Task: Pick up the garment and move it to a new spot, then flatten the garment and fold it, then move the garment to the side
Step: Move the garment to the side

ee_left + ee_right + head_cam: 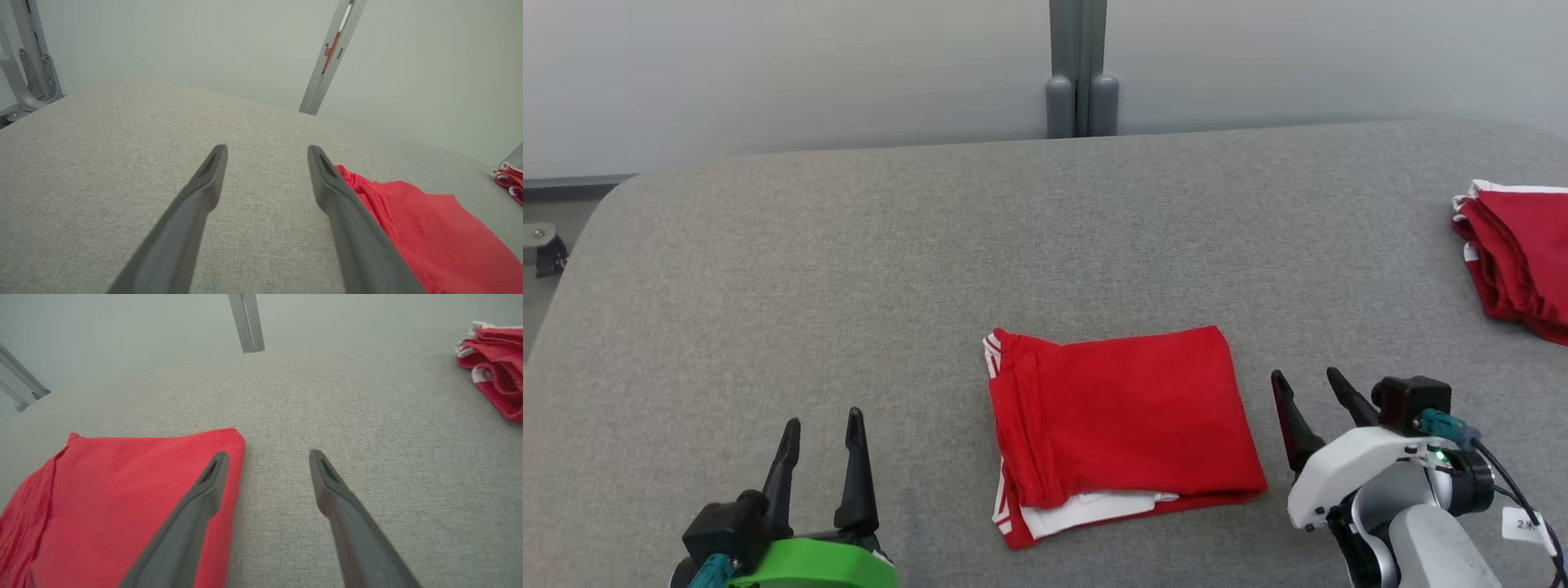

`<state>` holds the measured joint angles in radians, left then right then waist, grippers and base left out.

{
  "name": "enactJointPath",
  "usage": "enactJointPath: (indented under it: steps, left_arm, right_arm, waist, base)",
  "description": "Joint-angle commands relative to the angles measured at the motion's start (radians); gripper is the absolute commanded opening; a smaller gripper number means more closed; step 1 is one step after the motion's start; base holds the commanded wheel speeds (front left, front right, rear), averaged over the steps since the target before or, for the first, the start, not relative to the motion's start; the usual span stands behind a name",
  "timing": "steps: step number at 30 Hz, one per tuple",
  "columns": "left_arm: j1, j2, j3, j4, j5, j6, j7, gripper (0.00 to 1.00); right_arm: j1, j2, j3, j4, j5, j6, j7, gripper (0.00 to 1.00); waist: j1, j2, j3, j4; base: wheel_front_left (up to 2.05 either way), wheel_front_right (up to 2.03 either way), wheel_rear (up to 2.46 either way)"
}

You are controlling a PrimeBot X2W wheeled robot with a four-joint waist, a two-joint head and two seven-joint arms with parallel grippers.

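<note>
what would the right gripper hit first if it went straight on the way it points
Probably the bare table ahead of the right gripper; one finger passes close by the garment's edge and might graze it, but depth is unclear.

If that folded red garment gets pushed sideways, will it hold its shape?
Probably not: the folded red garment is thin cloth in loose layers, with a white layer already poking out at its near edge. Pushed, it likely bunches, since the grey tabletop looks textured. Lifted by one edge, it would probably unfold.
</note>
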<state>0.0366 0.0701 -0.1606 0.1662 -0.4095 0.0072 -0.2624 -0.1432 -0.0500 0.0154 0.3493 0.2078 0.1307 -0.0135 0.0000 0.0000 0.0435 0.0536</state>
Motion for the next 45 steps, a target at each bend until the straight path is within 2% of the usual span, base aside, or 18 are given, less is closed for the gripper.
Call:
enactJointPath:
  steps: [1, 10, 16, 17, 18, 19, 24, 27, 34, 38, 42, 45]
  left_arm:
    - [-0.017, -0.005, 0.005, 0.001, 0.014, -0.005, -0.003, 1.0]
    - [-0.032, -0.014, 0.013, 0.007, 0.028, -0.015, -0.003, 1.0]
    - [-0.032, -0.017, 0.017, 0.009, 0.041, -0.018, -0.003, 1.0]
    - [-0.031, -0.017, 0.017, 0.009, 0.044, -0.017, -0.003, 1.0]
    - [-0.029, -0.018, 0.018, 0.008, 0.049, -0.016, -0.003, 1.0]
    - [-0.026, -0.018, 0.021, 0.001, 0.056, -0.016, -0.003, 1.0]
    - [-0.022, -0.018, 0.027, -0.022, 0.08, -0.022, -0.003, 1.0]
    - [-0.025, -0.018, 0.029, -0.035, 0.088, -0.025, -0.002, 1.0]
    - [-0.053, -0.008, 0.02, -0.056, 0.114, -0.035, -0.002, 1.0]
    - [-0.079, 0.004, 0.007, -0.056, 0.128, -0.043, 0.001, 1.0]
    - [-0.098, 0.015, -0.007, -0.065, 0.14, -0.047, 0.013, 1.0]
    - [-0.103, 0.023, -0.01, -0.072, 0.144, -0.046, 0.021, 1.0]
  right_arm:
    - [-0.021, -0.001, 0.002, 0.021, 0.004, 0.0, 0.025, 1.0]
    - [-0.107, -0.003, 0.023, 0.156, 0.033, 0.0, 0.159, 1.0]
    - [-0.15, -0.018, 0.07, 0.244, 0.06, 0.0, 0.228, 1.0]
    - [-0.153, -0.017, 0.075, 0.251, 0.063, 0.0, 0.225, 0.82]
    - [-0.158, -0.016, 0.082, 0.258, 0.068, 0.0, 0.222, 0.36]
    - [-0.17, -0.017, 0.099, 0.264, 0.076, 0.0, 0.213, 0.0]
    - [-0.223, -0.057, 0.136, 0.251, 0.099, -0.001, 0.178, 0.0]
    - [-0.248, -0.084, 0.143, 0.238, 0.098, -0.001, 0.159, 0.0]
    - [-0.284, -0.148, 0.111, 0.192, 0.091, -0.001, 0.127, 0.0]
    - [-0.298, -0.164, 0.08, 0.174, 0.085, -0.001, 0.11, 0.0]
    - [-0.312, -0.157, 0.062, 0.17, 0.078, -0.001, 0.09, 0.0]
    - [-0.323, -0.148, 0.059, 0.175, 0.075, -0.001, 0.077, 0.0]
  waist:
    - [0.0, 0.0, 0.024, 0.028]
    - [0.0, 0.0, 0.065, 0.101]
    - [0.0, 0.0, 0.08, 0.127]
    - [0.0, 0.0, 0.081, 0.127]
    - [0.0, 0.0, 0.083, 0.125]
    - [0.0, 0.0, 0.088, 0.113]
    - [0.0, 0.0, 0.11, 0.02]
    - [0.0, 0.0, 0.126, -0.061]
    - [0.0, 0.0, 0.178, -0.267]
    - [0.0, 0.0, 0.205, -0.362]
    - [0.0, 0.0, 0.225, -0.424]
    - [0.0, 0.0, 0.232, -0.443]
  base:
    - [0.0, 0.0, 0.0]
    - [0.0, 0.0, 0.0]
    - [0.0, 0.0, 0.0]
    - [0.0, 0.0, 0.0]
    - [0.0, 0.0, 0.0]
    - [0.0, 0.0, 0.0]
    - [0.0, 0.0, 0.0]
    - [0.0, 0.0, 0.0]
    - [0.0, 0.0, 0.0]
    - [0.0, 0.0, 0.0]
    - [0.0, 0.0, 0.0]
    - [0.0, 0.0, 0.0]
